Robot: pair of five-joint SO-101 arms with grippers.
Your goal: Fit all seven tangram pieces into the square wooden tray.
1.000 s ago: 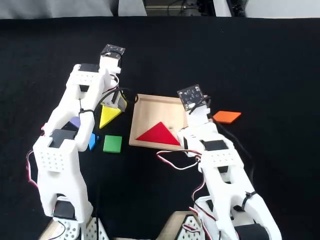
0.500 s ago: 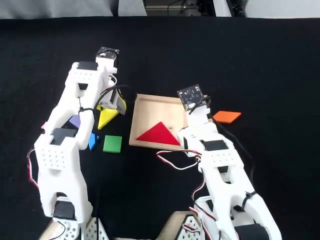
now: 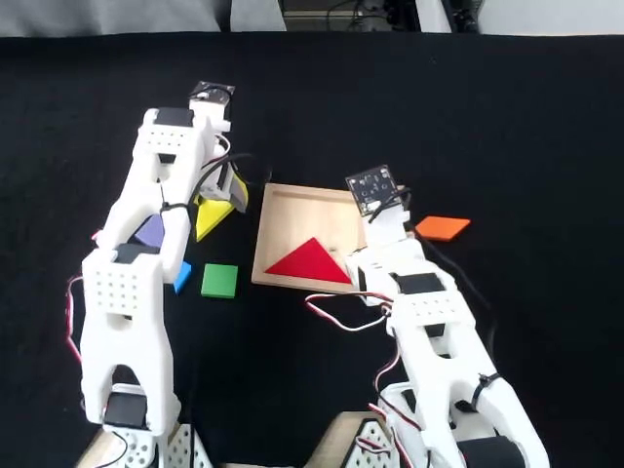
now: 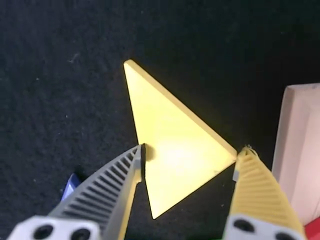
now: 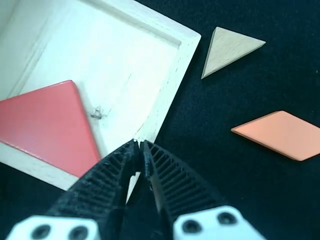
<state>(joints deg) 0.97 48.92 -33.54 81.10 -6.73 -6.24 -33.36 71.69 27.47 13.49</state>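
In the high view the left arm (image 3: 156, 175) covered most of the purple piece (image 3: 151, 231) and the blue piece (image 3: 182, 276) left of the tray (image 3: 292, 210), and one side of the yellow triangle (image 3: 210, 219) just beside it. The right arm (image 3: 419, 292) hid part of the tray's right rim. In the right wrist view the tray and the red triangle (image 5: 45, 125) inside it ran off the picture's edge.

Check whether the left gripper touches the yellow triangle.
Touching. Left wrist view: the left gripper has its fingers against the yellow triangle, one on an edge, one at a corner.
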